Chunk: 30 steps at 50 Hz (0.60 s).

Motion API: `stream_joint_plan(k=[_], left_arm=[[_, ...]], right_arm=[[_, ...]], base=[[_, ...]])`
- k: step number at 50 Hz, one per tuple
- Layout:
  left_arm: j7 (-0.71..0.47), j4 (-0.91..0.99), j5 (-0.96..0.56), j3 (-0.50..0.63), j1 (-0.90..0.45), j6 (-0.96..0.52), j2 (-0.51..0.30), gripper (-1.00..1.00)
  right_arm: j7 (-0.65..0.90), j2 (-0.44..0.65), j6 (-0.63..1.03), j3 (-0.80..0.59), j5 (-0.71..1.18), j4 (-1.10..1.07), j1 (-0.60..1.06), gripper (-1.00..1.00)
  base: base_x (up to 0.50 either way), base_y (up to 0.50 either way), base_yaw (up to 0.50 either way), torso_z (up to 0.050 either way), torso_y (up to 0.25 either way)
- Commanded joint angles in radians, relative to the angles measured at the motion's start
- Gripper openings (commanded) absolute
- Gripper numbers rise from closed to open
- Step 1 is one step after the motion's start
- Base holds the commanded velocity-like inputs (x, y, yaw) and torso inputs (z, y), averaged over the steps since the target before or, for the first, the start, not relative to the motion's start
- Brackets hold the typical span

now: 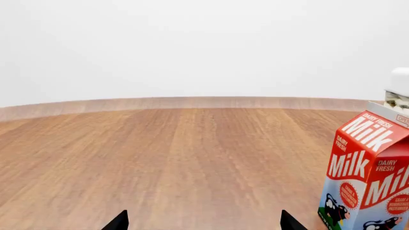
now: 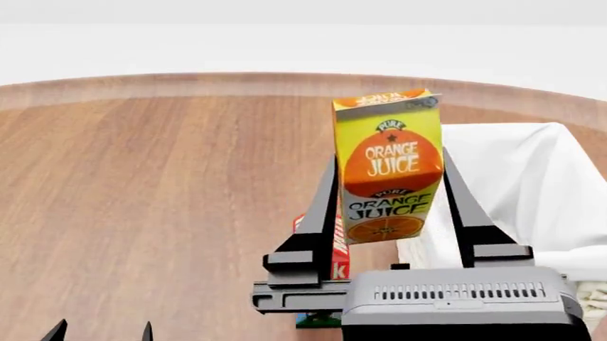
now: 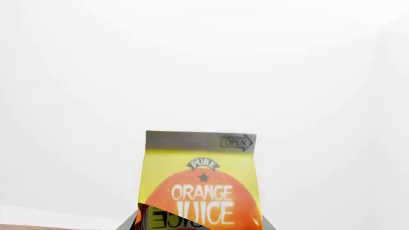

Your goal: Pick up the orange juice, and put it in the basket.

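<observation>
Simulated tabletop test scene, not a furnished room. Round wooden table [image 2: 161,185] with uniform plank grain fills most of the head view; its curved edge runs across the upper frame. Beyond it only a blank white backdrop, no walls or furniture. Props are groceries: orange juice [image 2: 387,167] carton at centre, Milk carton [image 1: 370,177], cloth-lined basket [image 2: 531,192] at right.

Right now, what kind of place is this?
Probably a simulated kitchen or grocery tabletop: a bare round wooden table, an orange juice carton in the right claw, a milk carton, a cloth-lined basket.
</observation>
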Motion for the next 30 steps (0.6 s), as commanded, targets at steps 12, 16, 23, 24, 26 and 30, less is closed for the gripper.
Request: stream_joint_plan(k=[12, 16, 23, 24, 26, 30], left_arm=[[-0.005, -0.001, -0.004, 0.006, -0.002, 0.002, -0.004, 1.00], [-0.006, -0.001, -0.005, 0.007, -0.002, 0.003, -0.005, 1.00], [-0.007, -0.001, -0.006, 0.009, -0.002, 0.003, -0.006, 1.00], [-0.008, -0.001, -0.006, 0.009, -0.003, 0.003, -0.006, 1.00], [-0.008, -0.001, -0.007, 0.010, -0.003, 0.003, -0.007, 1.00], [-0.009, -0.001, -0.007, 0.011, -0.003, 0.004, -0.007, 1.00]], right_arm=[[-0.031, 0.007, 0.016, 0.127, 0.000, 0.046, 0.060, -1.00], [-0.038, 0.012, 0.013, 0.143, 0.008, 0.060, 0.070, -1.00], [-0.038, 0.012, -0.011, 0.182, 0.014, 0.103, 0.084, -1.00], [-0.040, 0.014, -0.015, 0.184, 0.015, 0.109, 0.084, -1.00], [-0.042, 0.017, -0.026, 0.190, 0.014, 0.127, 0.085, -1.00], [-0.040, 0.015, -0.047, 0.210, 0.016, 0.162, 0.090, -1.00]], base=[[0.00, 0.00, 0.00, 0.000, 0.001], [0.00, 0.00, 0.00, 0.000, 0.000], [0.00, 0.00, 0.00, 0.001, 0.000], [0.00, 0.00, 0.00, 0.000, 0.000], [0.00, 0.00, 0.00, 0.000, 0.000], [0.00, 0.00, 0.00, 0.000, 0.003]])
